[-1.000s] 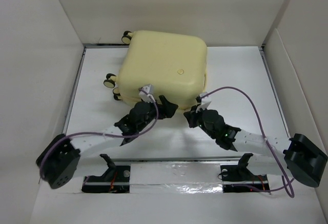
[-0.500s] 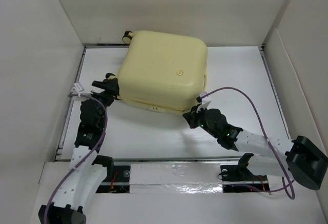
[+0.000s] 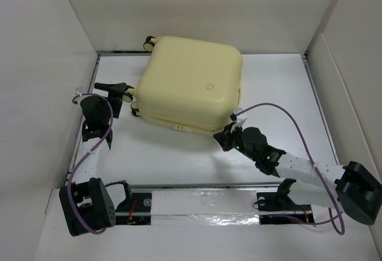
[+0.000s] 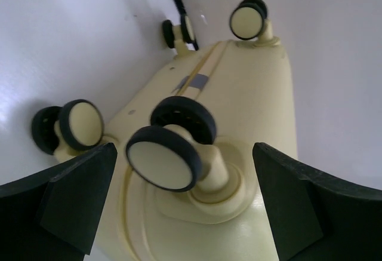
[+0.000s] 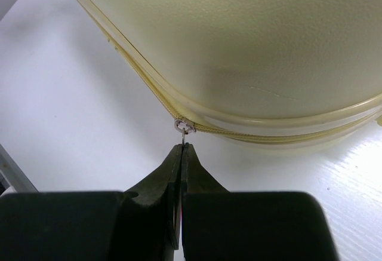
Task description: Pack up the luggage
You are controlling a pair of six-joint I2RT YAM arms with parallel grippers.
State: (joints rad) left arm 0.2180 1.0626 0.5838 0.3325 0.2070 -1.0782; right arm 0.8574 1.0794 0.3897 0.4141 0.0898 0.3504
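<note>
The luggage is lying flat on the white table, pale yellow shell up, its two halves sitting together and the small round emblem showing on top toward its near right part. Its wheels are poking out along its left side, cream discs with black rims. Along its near edge, the zip seam is running around the rounded corner, and the zip pull is sitting on that seam close to the near right corner. The right gripper is pressing up to that spot from the near side of the luggage: its fingers are squeezed fully together, and the pull's little metal link is disappearing between their tips, so it is pinching the pull. Over on the luggage's left side, the left gripper is pointing at the wheels with its jaws standing wide apart and nothing between them being held; in the wrist view one wheel is filling the gap between the two black fingers, not touching either. A purple cable is arching over the table to the right of the luggage, running back along the right arm.
</note>
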